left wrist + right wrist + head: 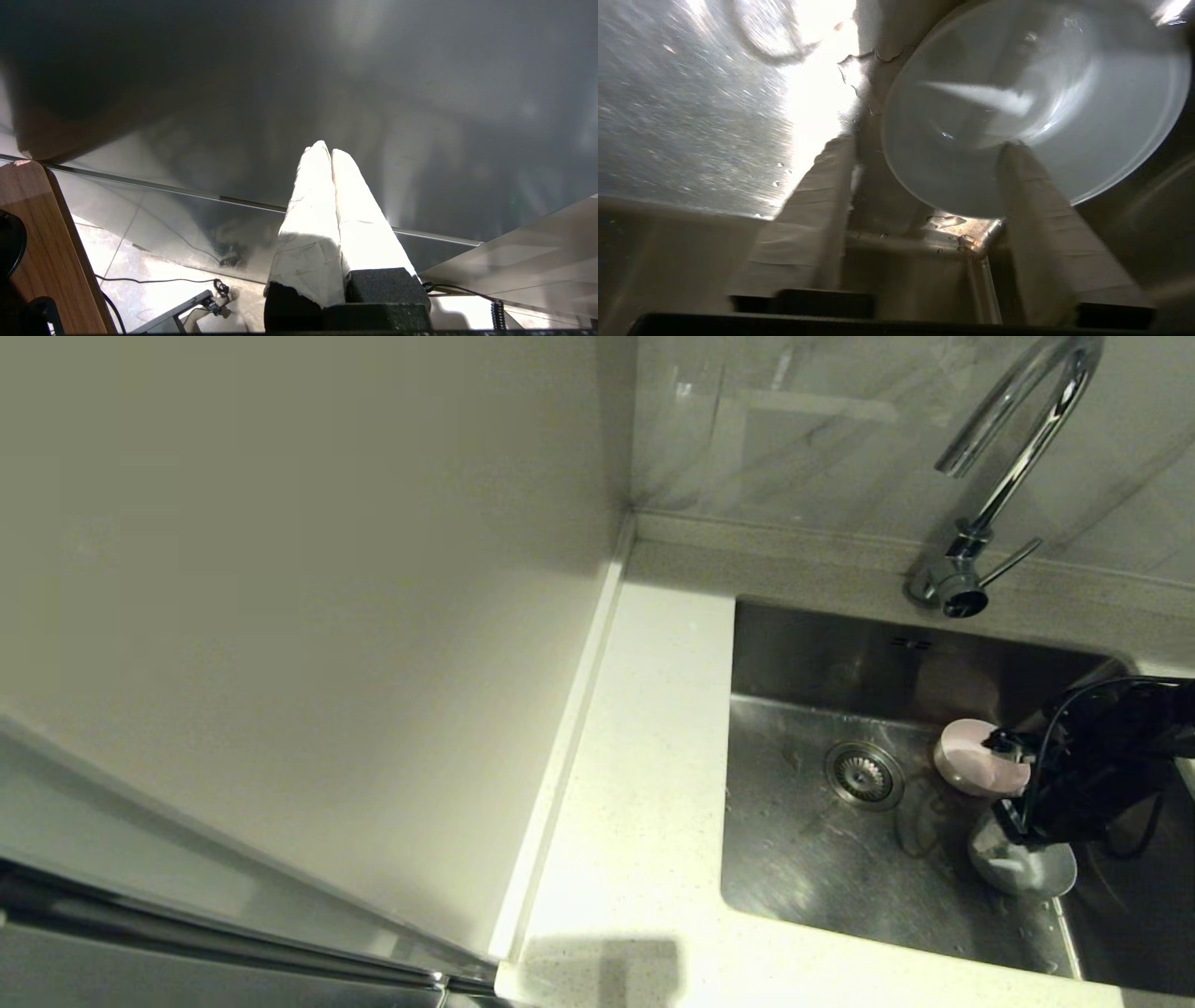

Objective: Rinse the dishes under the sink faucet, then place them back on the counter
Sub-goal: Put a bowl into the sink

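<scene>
The white, finely speckled tabletop (644, 784) runs smooth along the left of the brushed steel sink (803, 859). A round metal drain strainer (864, 775) sits in the basin floor, and the shiny chrome gooseneck faucet (1013, 457) arches at the far ledge. Right of the strainer lies a pale pink bowl (971, 761); nearer, a grey-blue bowl (1022, 870) rests in the sink's near right corner. The right tool (924, 172) stands wide, one finger over the grey-blue bowl's rim. The left tool (331, 151), parked away from the sink, has its padded fingers pressed together.
</scene>
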